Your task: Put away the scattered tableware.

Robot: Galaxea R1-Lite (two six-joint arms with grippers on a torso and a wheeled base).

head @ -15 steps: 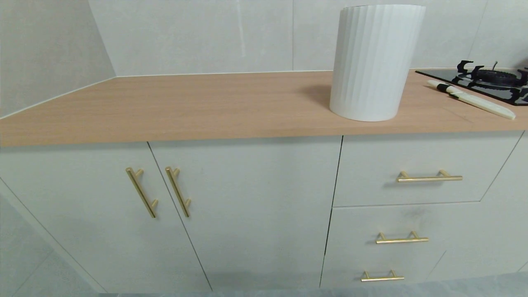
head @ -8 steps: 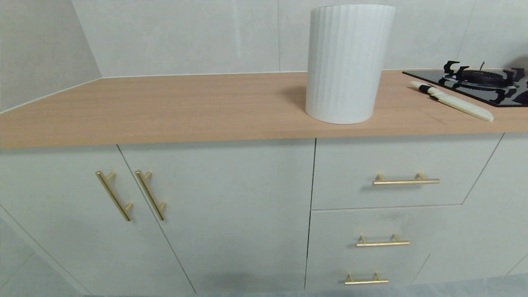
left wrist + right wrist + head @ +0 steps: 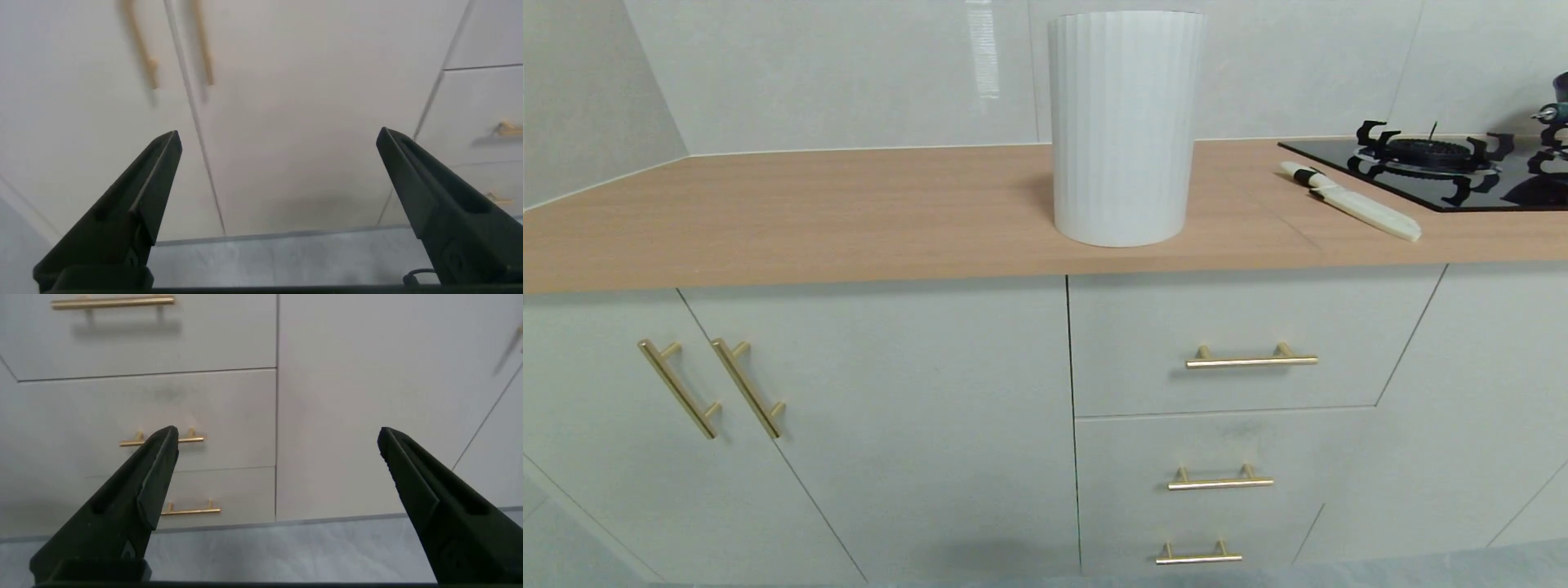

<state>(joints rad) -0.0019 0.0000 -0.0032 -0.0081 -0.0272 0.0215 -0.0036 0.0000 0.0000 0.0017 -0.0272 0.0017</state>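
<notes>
Container (image 3: 1125, 131) on countertop (image 3: 849, 212), contents hidden, knife (image 3: 1352, 208) nearby, left tool (image 3: 278, 135) and right tool (image 3: 276, 433) wide apart, empty

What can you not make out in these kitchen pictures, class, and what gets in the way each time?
1. Head view: the inside of the white ribbed container, hidden by its own wall.
2. Head view: the hob, cut off by the right edge.
3. Head view: what the drawers hold, hidden by their shut fronts.
4. Left wrist view: the door handles, blurred.
</notes>
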